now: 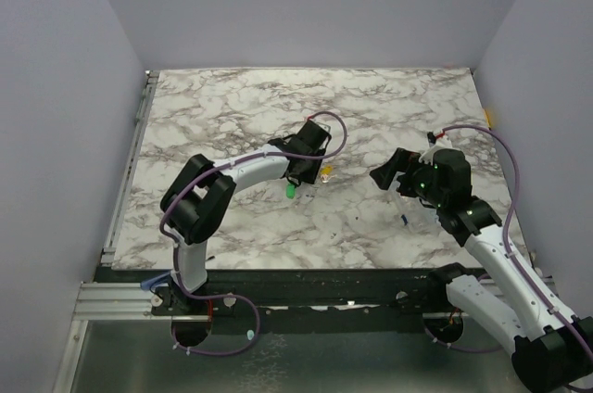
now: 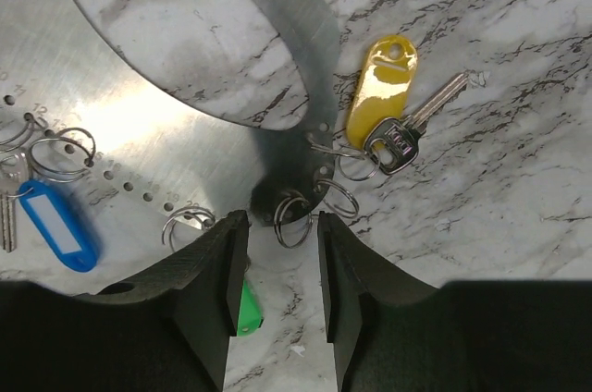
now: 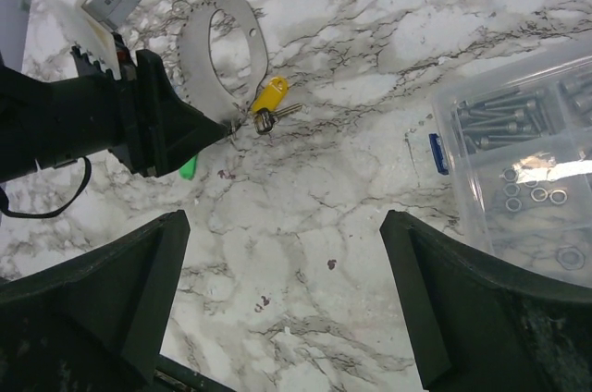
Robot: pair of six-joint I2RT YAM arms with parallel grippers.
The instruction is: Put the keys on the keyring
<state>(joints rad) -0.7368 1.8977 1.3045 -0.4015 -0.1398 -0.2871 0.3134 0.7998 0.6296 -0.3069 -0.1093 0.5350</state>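
The keyring [image 2: 287, 50] is a flat grey metal hoop with small split rings in holes along its edge; it also shows in the right wrist view [image 3: 227, 55]. The yellow-headed key [image 2: 384, 96] lies at its right edge on a split ring. The blue-headed key [image 2: 55, 226] lies on its left part. The green-headed key [image 2: 245, 309] is partly hidden under my left finger. My left gripper [image 2: 282, 235] is open just below the hoop's edge, with a small split ring [image 2: 294, 216] at its tips, not gripped. My right gripper [image 3: 285, 226] is wide open and empty above bare table.
A clear plastic box [image 3: 518, 161] of bolts and washers stands to the right of my right gripper. In the top view the left gripper [image 1: 301, 175] is mid-table, and the right gripper [image 1: 384, 173] is to its right. Walls enclose the table.
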